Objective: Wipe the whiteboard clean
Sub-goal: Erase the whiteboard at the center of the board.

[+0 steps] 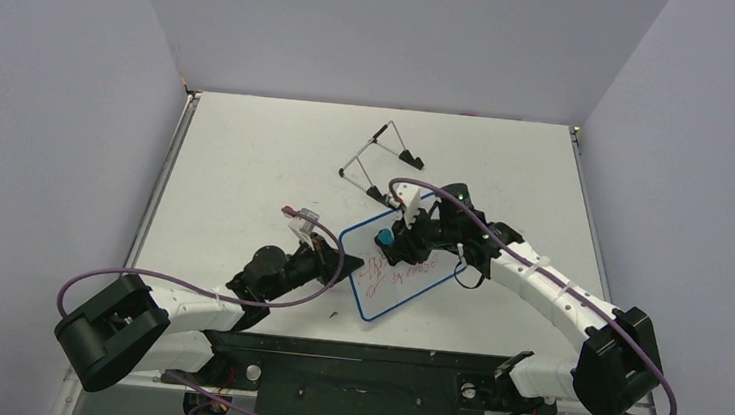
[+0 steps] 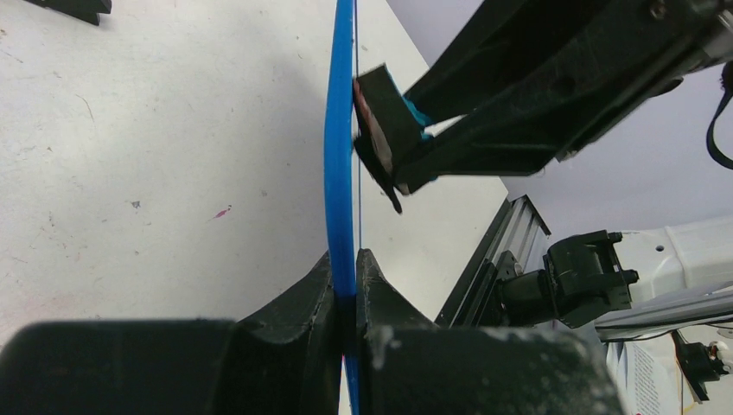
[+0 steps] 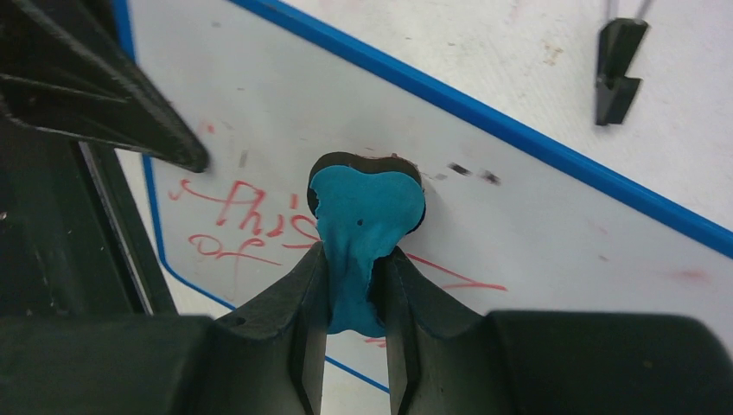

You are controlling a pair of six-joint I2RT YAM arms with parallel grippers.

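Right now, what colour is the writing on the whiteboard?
Red writing on the whiteboard; clearest in right wrist view.

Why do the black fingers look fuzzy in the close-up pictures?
Left wrist view: the left gripper sits right at the lens, so it blurs; the whiteboard edge is crisp. Right wrist view: the right gripper is soft, the eraser sharper. Top view: even light, faint shadows.
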